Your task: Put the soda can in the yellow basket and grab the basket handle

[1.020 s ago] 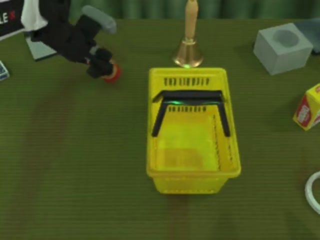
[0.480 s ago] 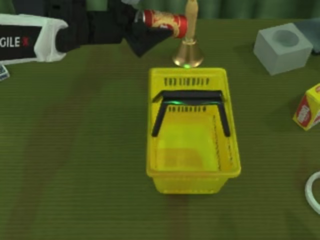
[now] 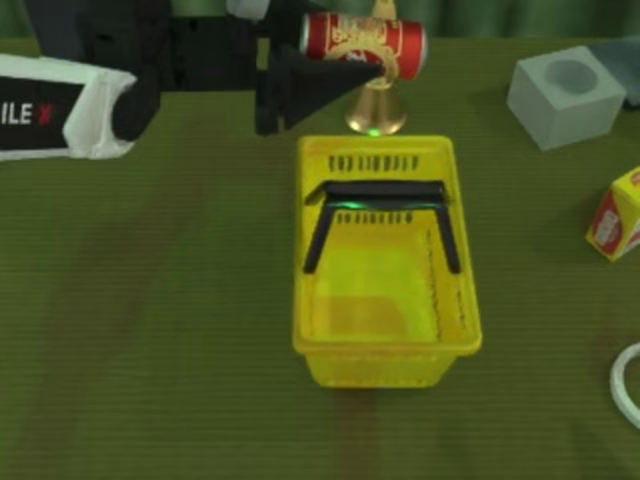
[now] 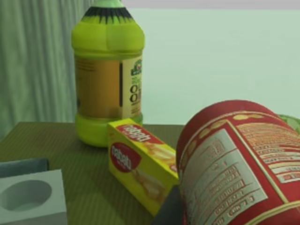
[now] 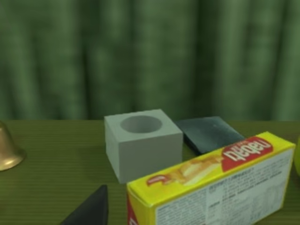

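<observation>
**Red can up in the air, basket waiting**

Red and shiny, the soda can [image 3: 362,43] lies on its side in my left gripper [image 3: 300,75], high over the far edge of the table [image 3: 150,330]. My left fingers are closed on the can and hold it tight. In the left wrist view the can [image 4: 239,164] fills the corner close to the camera, with its small printed label facing me.

The can is not over the yellow basket [image 3: 385,262] yet. From above it sits just past the basket's far end, in front of the gold bell [image 3: 377,108] with the wooden grip. The basket has nothing in it that I can see. Its black handle [image 3: 380,205] stands across the far half of the basket, and nothing touches it.

So I think the pick-up part is done. What is left is to bring the can over the open part of the basket, let it go, and then take hold of the handle. I need to watch out for the bell, because the can is right by it.

My right arm does not show in the top view. Its wrist camera looks at a grey block [image 5: 143,143] with a round hole and a yellow box [image 5: 211,185] near it. I cannot tell if my right gripper is open or closed.
</observation>
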Robot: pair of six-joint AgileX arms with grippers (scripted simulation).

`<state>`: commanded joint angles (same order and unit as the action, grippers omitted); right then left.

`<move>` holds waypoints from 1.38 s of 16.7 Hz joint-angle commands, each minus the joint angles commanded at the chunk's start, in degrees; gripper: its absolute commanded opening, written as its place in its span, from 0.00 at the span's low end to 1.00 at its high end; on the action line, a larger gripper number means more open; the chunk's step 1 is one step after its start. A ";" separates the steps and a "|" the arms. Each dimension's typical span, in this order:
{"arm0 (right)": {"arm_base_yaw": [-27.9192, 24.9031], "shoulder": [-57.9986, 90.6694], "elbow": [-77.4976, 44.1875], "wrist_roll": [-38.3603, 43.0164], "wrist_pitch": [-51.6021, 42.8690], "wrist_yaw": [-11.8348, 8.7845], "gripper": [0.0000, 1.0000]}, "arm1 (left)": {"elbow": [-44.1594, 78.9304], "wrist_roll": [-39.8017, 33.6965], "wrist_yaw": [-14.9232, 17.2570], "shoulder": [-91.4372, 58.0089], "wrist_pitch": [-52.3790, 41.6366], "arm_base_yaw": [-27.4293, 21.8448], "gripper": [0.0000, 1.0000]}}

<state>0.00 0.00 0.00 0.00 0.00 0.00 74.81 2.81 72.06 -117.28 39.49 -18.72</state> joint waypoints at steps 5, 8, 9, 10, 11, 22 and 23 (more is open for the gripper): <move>0.00 0.00 0.00 0.00 0.00 0.00 1.00 | -0.08 -0.10 0.37 0.01 0.48 0.25 0.00; 0.00 0.00 0.00 0.00 0.00 0.00 1.00 | -0.67 -0.13 0.57 -2.04 2.80 0.35 0.00; 0.00 0.00 0.00 0.00 0.00 0.00 1.00 | -1.16 -0.15 0.68 -3.52 4.77 0.42 0.00; 0.00 0.00 0.00 0.00 0.00 0.00 1.00 | -1.80 -0.19 0.76 -5.23 7.36 0.52 0.00; 0.00 0.00 0.00 0.00 0.00 0.00 1.00 | -2.52 -0.25 0.80 -7.05 10.38 0.66 0.00; 0.00 0.00 0.00 0.00 0.00 0.00 1.00 | -5.47 -0.45 0.57 -13.57 19.78 1.42 0.15; 0.00 0.00 0.00 0.00 0.00 0.00 1.00 | -5.47 -0.45 0.57 -13.57 19.78 1.42 0.23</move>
<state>0.00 0.00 0.00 0.00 0.00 0.00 69.35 2.35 72.63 -130.85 59.27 -17.30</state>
